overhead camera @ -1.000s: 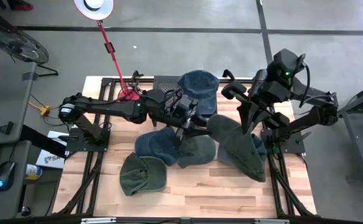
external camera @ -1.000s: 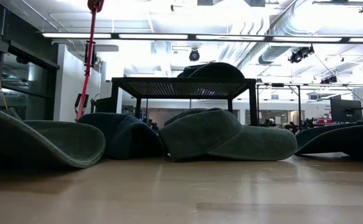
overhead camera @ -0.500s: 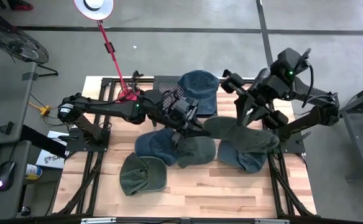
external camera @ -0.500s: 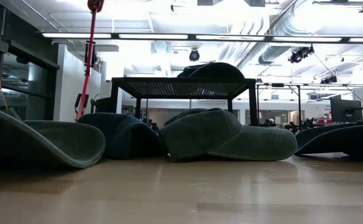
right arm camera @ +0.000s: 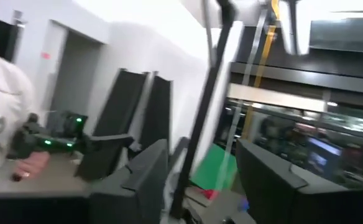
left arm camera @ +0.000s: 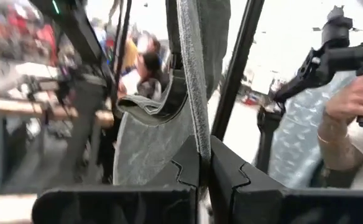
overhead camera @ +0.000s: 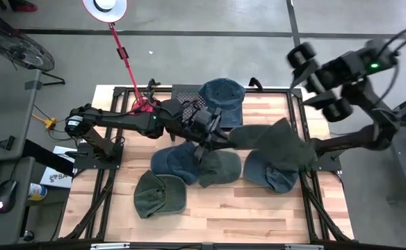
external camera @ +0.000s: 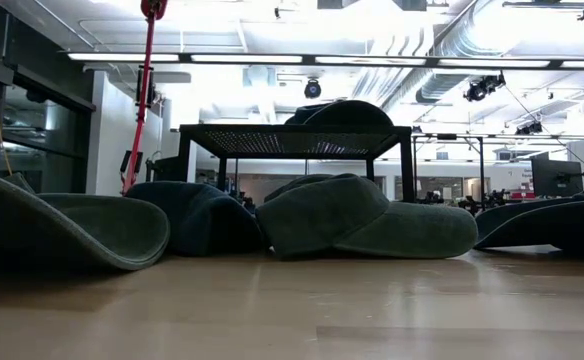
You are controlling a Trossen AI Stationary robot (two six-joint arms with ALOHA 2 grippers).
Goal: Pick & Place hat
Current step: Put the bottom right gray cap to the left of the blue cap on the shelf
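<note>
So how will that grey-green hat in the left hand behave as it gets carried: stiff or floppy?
Probably floppy: pinched by its edge in the left hand, the grey-green hat stretches sideways and sags in folds. It looks light, since that thin edge grip alone holds it. It may swing or drag over the other hats.

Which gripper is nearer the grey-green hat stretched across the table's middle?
Left. The left gripper is shut on the grey-green hat; the right gripper is open, beyond the table's far right corner.
</note>
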